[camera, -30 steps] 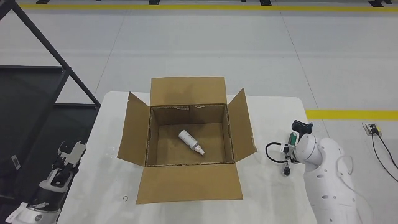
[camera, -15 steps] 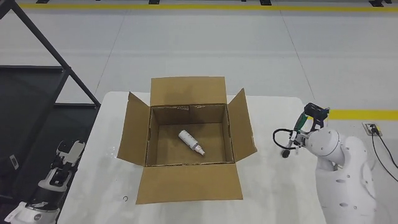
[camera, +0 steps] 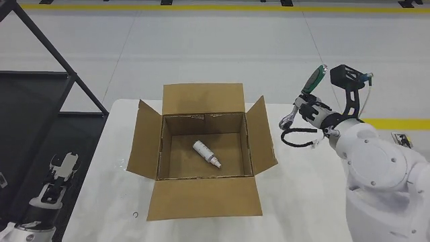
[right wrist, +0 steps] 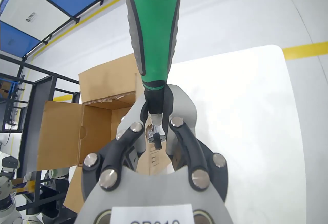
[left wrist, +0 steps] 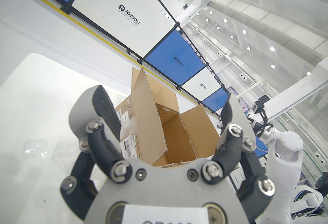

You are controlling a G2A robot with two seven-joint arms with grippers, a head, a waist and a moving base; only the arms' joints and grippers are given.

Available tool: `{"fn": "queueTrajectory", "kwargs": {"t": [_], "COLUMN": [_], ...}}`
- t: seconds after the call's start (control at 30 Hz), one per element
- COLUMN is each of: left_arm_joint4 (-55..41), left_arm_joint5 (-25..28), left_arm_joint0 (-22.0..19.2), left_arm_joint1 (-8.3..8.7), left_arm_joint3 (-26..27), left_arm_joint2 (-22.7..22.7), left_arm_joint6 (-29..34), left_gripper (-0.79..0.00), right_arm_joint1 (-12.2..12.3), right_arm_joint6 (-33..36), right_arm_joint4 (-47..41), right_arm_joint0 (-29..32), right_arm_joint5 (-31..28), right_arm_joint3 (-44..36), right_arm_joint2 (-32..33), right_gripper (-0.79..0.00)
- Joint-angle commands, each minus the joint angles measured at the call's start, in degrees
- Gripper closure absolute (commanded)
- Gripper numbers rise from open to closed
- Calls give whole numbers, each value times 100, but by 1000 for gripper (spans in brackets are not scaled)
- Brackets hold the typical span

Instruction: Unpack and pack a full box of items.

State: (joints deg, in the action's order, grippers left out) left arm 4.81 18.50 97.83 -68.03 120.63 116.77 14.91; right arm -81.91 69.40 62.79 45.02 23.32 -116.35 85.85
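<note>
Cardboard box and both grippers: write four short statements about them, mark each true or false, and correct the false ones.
1. The cardboard box stands on the table with its flaps folded open. True.
2. The cardboard box has nothing inside. False: a white bottle lies on its side on the box floor.
3. The right gripper is shut on a green-handled tool. True.
4. The left gripper holds the white bottle. False: its fingers are spread open with nothing between them, and it is off to one side of the box.
</note>
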Motion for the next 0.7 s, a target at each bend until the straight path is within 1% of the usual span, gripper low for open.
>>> {"fn": "queueTrajectory", "kwargs": {"t": [0.0,0.17,0.33,0.47,0.67], "left_arm_joint4": [-65,-155,-218,-257,-285], "left_arm_joint5": [25,61,80,90,95], "left_arm_joint0": [22,56,49,25,-20], "left_arm_joint1": [-3,-6,-6,-4,1], "left_arm_joint3": [-30,-103,-172,-210,-262], "left_arm_joint2": [65,192,267,295,302], "left_arm_joint6": [-20,-28,-10,22,93], "left_gripper": [-785,-785,-785,-785,-785], "right_arm_joint1": [-18,-63,-121,-166,-244], "right_arm_joint6": [-5,16,10,-311,-558], "right_arm_joint4": [-115,-302,-409,-504,-454], "right_arm_joint0": [-165,-475,-734,-793,-975], "right_arm_joint5": [-19,-153,-327,-623,-705], "right_arm_joint3": [39,294,860,1449,2551], "right_arm_joint2": [-283,-943,-1594,-2003,-2461], "right_gripper": [0,0,0,0,0]}}
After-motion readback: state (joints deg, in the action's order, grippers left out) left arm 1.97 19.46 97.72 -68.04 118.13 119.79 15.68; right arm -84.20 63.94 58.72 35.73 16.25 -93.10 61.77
